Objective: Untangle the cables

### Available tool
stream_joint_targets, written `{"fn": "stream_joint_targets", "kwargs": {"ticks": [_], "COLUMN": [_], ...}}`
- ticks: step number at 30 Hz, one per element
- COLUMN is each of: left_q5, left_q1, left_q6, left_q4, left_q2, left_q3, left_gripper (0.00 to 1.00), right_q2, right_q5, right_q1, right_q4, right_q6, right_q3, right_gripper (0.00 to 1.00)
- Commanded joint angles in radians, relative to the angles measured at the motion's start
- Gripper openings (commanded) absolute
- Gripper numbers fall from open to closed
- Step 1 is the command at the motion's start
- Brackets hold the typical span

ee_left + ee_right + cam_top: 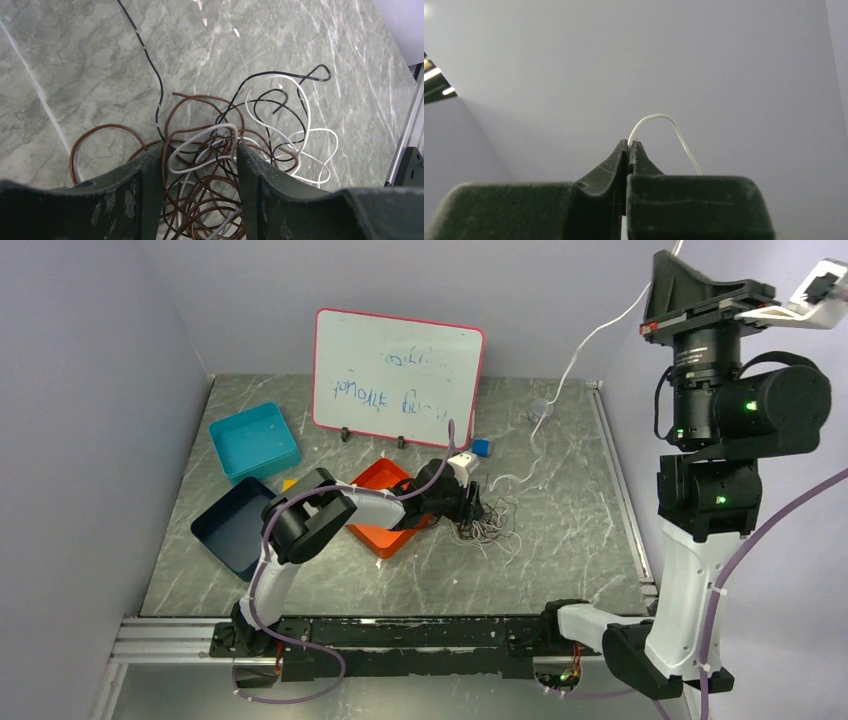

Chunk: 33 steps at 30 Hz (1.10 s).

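Left end effector wide, astride cables on counter; right end effector pinches white cable.

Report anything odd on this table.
One white cable is strung up off the table to the right gripper, shut on it high in the air. The other cables lie knotted under the open left gripper.

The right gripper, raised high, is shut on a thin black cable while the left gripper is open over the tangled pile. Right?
Not quite: the right wrist view shows the right gripper shut on a thin white cable, not a black one. The rest holds.
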Motion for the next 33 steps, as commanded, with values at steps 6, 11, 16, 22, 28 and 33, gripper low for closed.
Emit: {"fn": "stream_joint_targets", "kwargs": {"ticks": [6,11,16,22,28,33], "left_q5": [0.013,0.009,-0.01,-0.058,-0.104,-0.148], "left_q1": [-0.01,-0.01,-0.01,-0.009,0.001,0.054], "left_q6": [-0.003,-0.005,-0.015,0.018,0.043,0.035], "left_q4": [0.024,0.017,-0.055,-0.148,-0.189,-0.237], "left_q2": [-0.033,-0.044,-0.104,-0.232,-0.384,-0.531], "left_q3": [-0.022,-0.023,0.022,0.075,0.035,-0.064], "left_gripper": [0.56,0.56,0.75,0.84,0.85,0.85], "right_q2": [0.068,0.081,0.088,0.111,0.163,0.222], "right_q5": [0.037,0.012,-0.023,-0.115,-0.224,-0.279], "right_q1": [-0.006,-0.006,-0.006,-0.005,-0.006,-0.003], "right_q4": [0.134,0.173,0.152,0.15,0.131,0.094], "right_q6": [-0.035,-0.025,-0.027,-0.049,-0.036,-0.016], "right_q3": [0.138,0.132,0.097,0.072,0.1,0.125], "right_gripper": [0.0,0.0,0.0,0.0,0.0,0.0]}}
